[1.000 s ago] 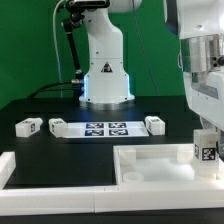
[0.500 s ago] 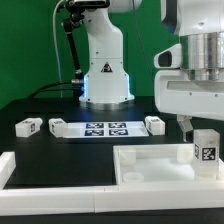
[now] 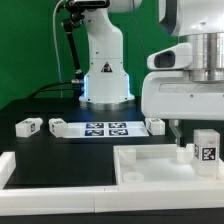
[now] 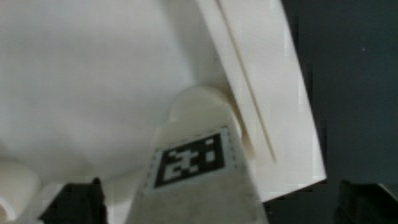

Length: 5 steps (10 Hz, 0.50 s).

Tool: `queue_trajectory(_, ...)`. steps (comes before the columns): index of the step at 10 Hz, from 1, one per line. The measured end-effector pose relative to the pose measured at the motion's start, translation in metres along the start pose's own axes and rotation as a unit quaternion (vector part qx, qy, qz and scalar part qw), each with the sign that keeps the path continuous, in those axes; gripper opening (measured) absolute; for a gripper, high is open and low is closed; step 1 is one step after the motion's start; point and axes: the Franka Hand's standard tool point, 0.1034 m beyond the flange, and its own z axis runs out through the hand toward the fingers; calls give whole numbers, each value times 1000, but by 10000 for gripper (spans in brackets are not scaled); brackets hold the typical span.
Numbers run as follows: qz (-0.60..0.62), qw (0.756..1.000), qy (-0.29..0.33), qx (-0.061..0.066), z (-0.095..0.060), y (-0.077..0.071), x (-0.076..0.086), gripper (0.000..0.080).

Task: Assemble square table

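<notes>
Cut off by the exterior view's right edge: the bulky pale two-finger gripper, only one dark finger plainly made out beneath its housing. Hangs low over the three o'clock end of the white plastic square slab with raised rim, likewise cropped at three o'clock. Upright on that end of the slab: a small white block leg with a black-and-white tag, just beside the finger; touching or not, too small to tell there. In the wrist view, jaws spread wide, dark fingertips either side of the tagged leg, neither pressing it, nothing held. Slab floor blurred and washed out there, rim edge running past the leg.

Lying on the black tabletop toward nine o'clock: two loose white tagged block legs, side by side with a gap. Next along, the marker board, then a third loose white block leg at its three o'clock end, just under the housing in the picture. Bordering the front from nine to six o'clock: a long white border rail. Open dark table between rail and board. At twelve o'clock, the white robot base, upper arm cropped by the frame.
</notes>
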Motion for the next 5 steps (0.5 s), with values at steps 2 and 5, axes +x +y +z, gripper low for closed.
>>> queue_trajectory(2, -6, 1000, 4, 1, 1, 1, -1, 648)
queue_trajectory(5, 23, 1000, 4, 1, 1, 1, -1, 288)
